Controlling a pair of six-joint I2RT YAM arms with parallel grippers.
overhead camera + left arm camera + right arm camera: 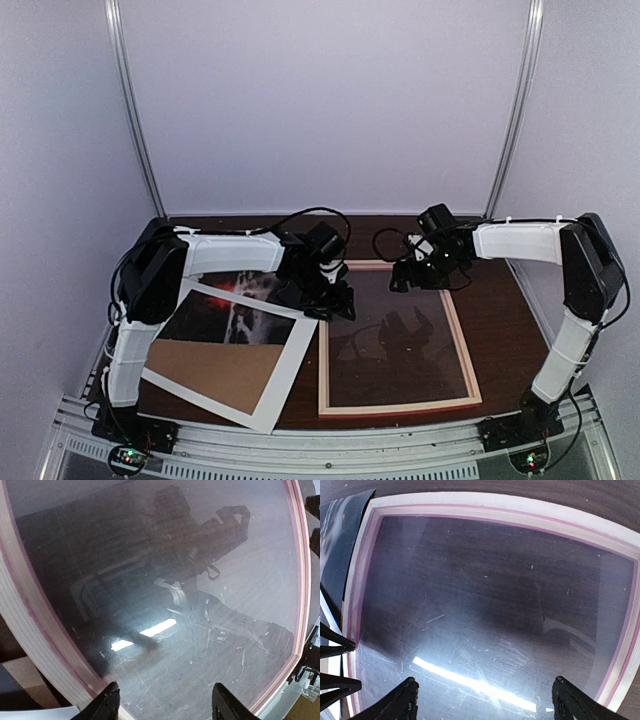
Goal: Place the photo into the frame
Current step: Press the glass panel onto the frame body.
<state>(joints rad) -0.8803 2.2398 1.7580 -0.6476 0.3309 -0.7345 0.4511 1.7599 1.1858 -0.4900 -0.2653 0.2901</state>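
While left jaws and right jaws hang wide and empty above the frame (398, 406), the photo (215, 320) beside it, under a white mat (285, 365), should probably slide out flat.

The white mat (293, 360) and left arm (230, 255) hide much of the photo (215, 322); both wrist views crop the frame (365, 555).

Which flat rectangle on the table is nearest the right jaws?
The pink-rimmed frame, directly beneath them; photo, white mat and brown board lie leftward.
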